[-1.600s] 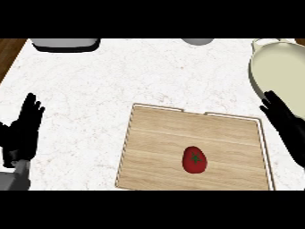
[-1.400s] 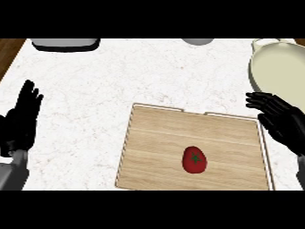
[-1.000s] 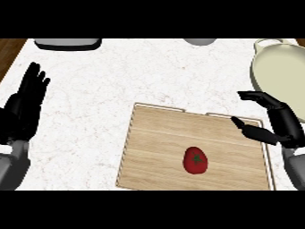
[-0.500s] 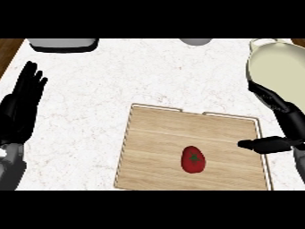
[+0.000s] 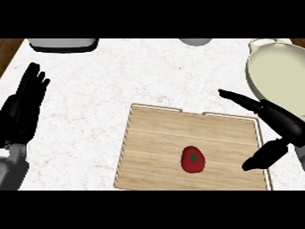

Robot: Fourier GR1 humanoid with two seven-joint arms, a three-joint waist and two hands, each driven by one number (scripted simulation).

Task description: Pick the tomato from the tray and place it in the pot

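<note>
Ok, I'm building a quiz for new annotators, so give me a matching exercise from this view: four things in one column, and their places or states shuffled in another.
Column one:
1. tomato
2. pot
3. left hand
4. right hand

Column two:
A. open, over the right edge of the tray, thumb apart from the fingers
B. at the view's upper right, nothing showing inside
C. lying on the wooden tray, untouched
D. open, fingers up, resting at the view's left edge

Pairs: 1-C, 2-B, 3-D, 4-A.
</note>
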